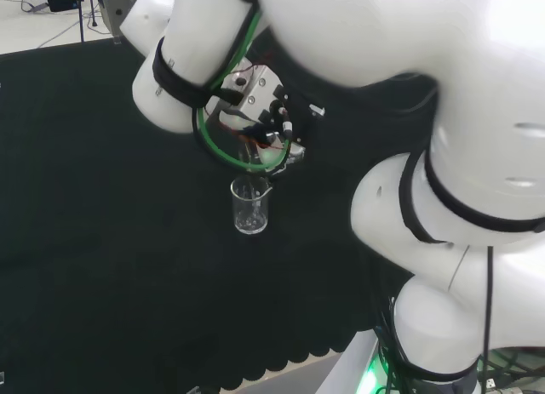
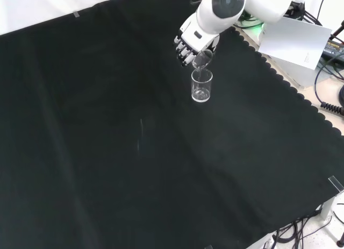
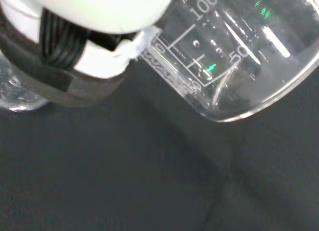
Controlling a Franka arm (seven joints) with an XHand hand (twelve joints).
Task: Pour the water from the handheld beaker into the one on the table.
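Observation:
A small clear beaker [image 2: 201, 86] stands upright on the black cloth [image 2: 107, 152]; the head view has this beaker [image 1: 249, 206] just below the arm's wrist. My hand [image 2: 189, 43] hangs right above it, fingers curled round a second clear beaker [image 2: 202, 59] that is tipped steeply, its mouth over the standing one's rim. Up close in the wrist view, the held beaker [image 3: 234, 56] lies tilted with printed marks on its wall, and a finger [image 3: 75, 66] presses against its side. Whether water is running I cannot tell.
The arm's big white links [image 1: 443, 113] tower at the right of the head view. A white sheet [image 2: 293, 39] and cables [image 2: 330, 93] lie beyond the cloth's scalloped edge at the front view's upper right. Wide bare cloth spreads left of the beakers.

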